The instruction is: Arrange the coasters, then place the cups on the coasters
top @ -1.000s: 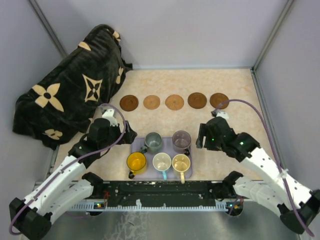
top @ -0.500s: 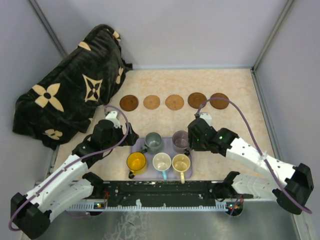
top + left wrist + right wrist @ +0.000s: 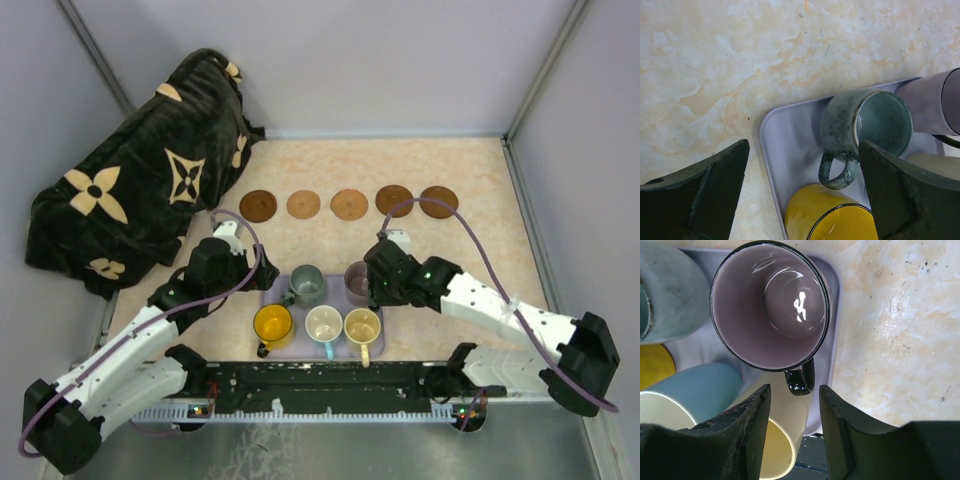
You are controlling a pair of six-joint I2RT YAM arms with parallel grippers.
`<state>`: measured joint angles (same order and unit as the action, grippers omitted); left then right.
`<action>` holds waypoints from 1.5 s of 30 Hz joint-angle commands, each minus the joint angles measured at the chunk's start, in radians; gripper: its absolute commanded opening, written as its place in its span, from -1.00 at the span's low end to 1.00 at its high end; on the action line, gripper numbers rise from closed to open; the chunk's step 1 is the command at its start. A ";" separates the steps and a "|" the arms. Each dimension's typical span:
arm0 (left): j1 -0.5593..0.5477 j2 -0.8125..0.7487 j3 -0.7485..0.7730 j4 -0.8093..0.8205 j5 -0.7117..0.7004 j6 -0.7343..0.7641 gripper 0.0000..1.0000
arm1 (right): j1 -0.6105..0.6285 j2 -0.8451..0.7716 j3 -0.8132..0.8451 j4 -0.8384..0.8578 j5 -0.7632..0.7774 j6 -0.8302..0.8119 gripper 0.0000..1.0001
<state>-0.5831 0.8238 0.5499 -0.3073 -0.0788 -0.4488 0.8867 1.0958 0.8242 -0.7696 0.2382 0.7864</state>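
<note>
The 5 wooden coasters (image 3: pixel 349 204) lie in a straight row across the far part of the marbled bench (image 3: pixel 330 165), apart from one another and all bare. The 5 cups (image 3: pixel 306 286) stand upright on the lavender tray (image 3: pixel 790 145) near the arm bases. The grey-green cup (image 3: pixel 867 127) and the mauve cup (image 3: pixel 771 304) make up the far row. The yellow-orange cup (image 3: pixel 272 324), the cream cup (image 3: pixel 324 324) with a blue handle and the pale yellow cup (image 3: pixel 361 326) make up the near row.

The right claw (image 3: pixel 792 390) hangs over the tray's right end, about half open. Its 2 fingers (image 3: pixel 752 425) stand astride the mauve cup's dark handle with a sliver of gap on each side, and it grips nothing.

The left claw (image 3: pixel 804 147) hovers at the tray's left end, spread wide and empty. In its wrist view the grey-green cup's handle shows between its fingers.

A black flower-patterned blanket (image 3: pixel 120 180) is heaped at the far left.
</note>
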 commanded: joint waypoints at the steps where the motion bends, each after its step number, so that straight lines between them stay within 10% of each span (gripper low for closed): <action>1: -0.007 -0.005 -0.007 0.033 -0.001 -0.001 0.91 | 0.023 0.015 -0.011 0.029 0.001 0.019 -0.11; 25: -0.007 0.002 -0.018 0.040 -0.020 0.002 0.89 | 0.031 0.142 -0.044 0.101 0.020 0.016 -0.13; 38: -0.007 -0.003 -0.028 0.043 -0.033 0.001 0.86 | 0.034 0.180 -0.030 0.095 0.060 0.014 -0.98; 45: -0.007 -0.004 -0.028 0.052 -0.038 0.002 0.86 | 0.042 0.207 0.010 0.068 0.112 -0.012 -1.00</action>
<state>-0.5831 0.8284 0.5278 -0.2848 -0.1047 -0.4488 0.9249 1.2728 0.7834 -0.7097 0.2462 0.7856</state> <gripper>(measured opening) 0.931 0.195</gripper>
